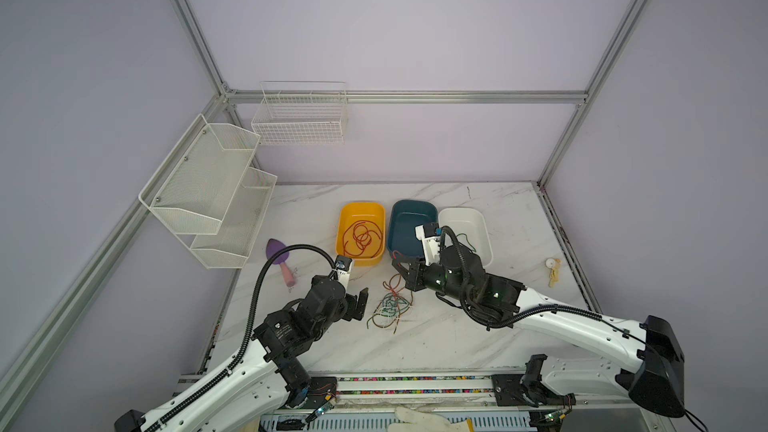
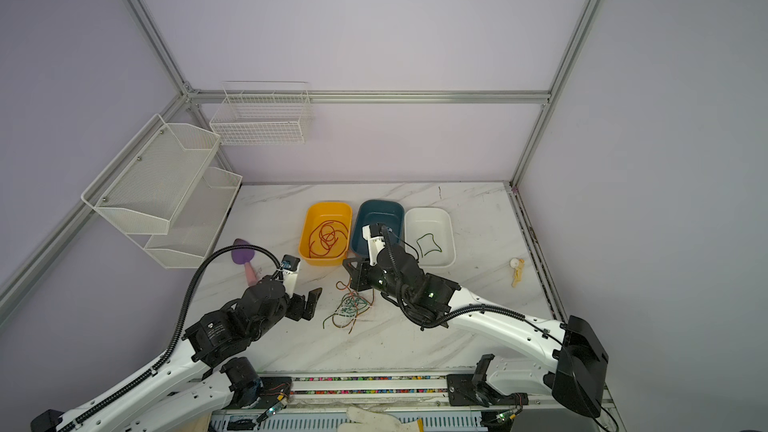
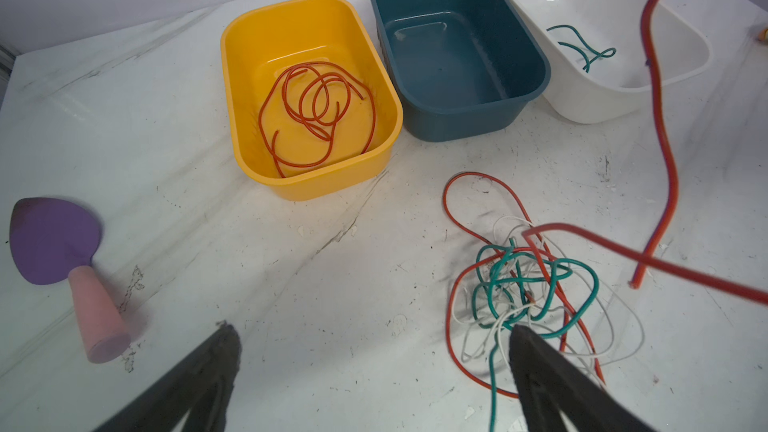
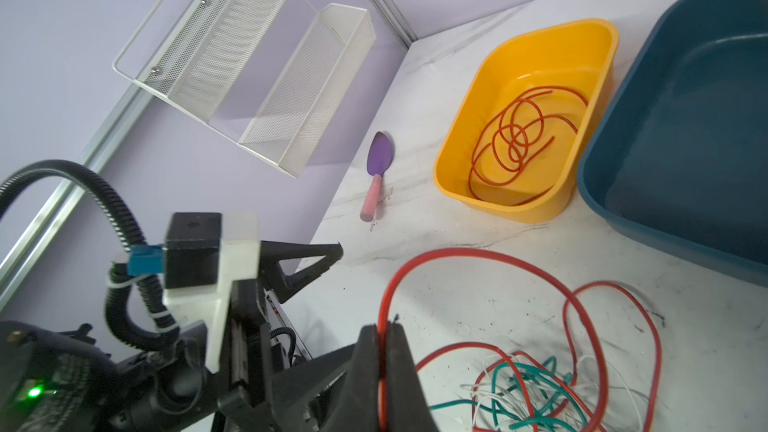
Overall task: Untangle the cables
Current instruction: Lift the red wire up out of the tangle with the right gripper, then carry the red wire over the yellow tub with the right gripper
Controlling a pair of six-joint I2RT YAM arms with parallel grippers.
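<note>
So the messy knot of thin red, white and green cables point(image 1: 390, 305) point(image 2: 349, 307) is sitting on the white marble-look table point(image 3: 166, 160), lower centre in both top views, right between the two arms.

The right gripper point(image 4: 384, 326) has its jaws pinched tight on one red cable point(image 4: 457, 253). That cable loops out from the pinch and runs back into the pile, so one end is up off the table while the rest is still mixed in with the others.

The left gripper point(image 3: 370, 328) sits just left of the knot with its jaws spread wide. One fingertip point(image 3: 519, 332) lines up with the edge of the pile in its wrist view, but it's actually well above the table and not touching.

Just above the knot in the top views there's a row of three rectangular plastic tubs packed side by side:
- the yellow tub point(image 3: 324, 184) on the left has a coiled red cable point(image 3: 318, 105) in it
- the dark teal tub point(image 3: 457, 118) is in the middle
- the white tub point(image 3: 598, 105) on the right has a single green cable point(image 3: 582, 45) in it

A purple scoop with a pink handle point(image 3: 54, 238) is lying on the table, well left of the yellow tub.
</note>
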